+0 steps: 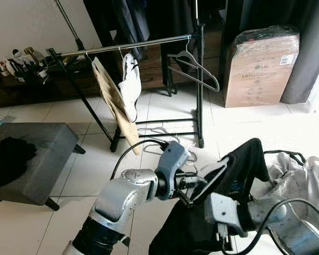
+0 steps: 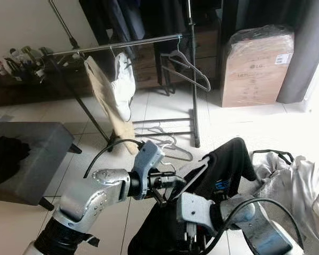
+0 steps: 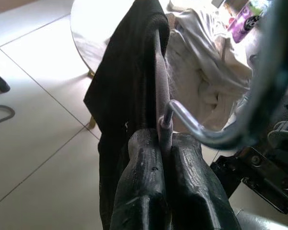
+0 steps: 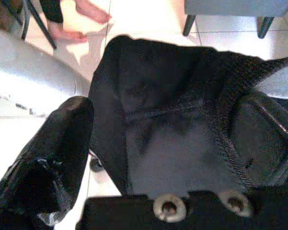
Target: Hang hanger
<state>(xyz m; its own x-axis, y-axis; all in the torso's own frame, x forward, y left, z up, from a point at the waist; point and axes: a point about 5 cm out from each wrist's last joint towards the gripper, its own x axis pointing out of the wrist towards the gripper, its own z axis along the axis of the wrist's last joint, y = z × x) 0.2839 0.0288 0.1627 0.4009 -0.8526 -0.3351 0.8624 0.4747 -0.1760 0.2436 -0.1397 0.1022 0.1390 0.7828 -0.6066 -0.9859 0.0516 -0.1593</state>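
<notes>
Two grippers, both mine, both engaged low in front of me. My left gripper (image 3: 165,158): jaws clenched tight, no gap beyond the grey body of the hanger (image 3: 159,86) pinched between the fingers (image 3: 144,177); its silver hook curls out just past my fingertips. A black garment (image 1: 244,164) is draped over that hanger, hanging down toward the tiled floor (image 1: 95,170). My right gripper (image 4: 149,143): jaws spread wide, one finger on either side of a fold of the same black cloth, the fabric lying between them and against one finger. Clothes rack (image 1: 133,45): ahead of me, well apart from the hanger, carrying a tan garment (image 1: 114,101), a white garment (image 1: 130,85) and one bare hanger (image 1: 194,66). Grey stool (image 1: 37,154): to my left.
</notes>
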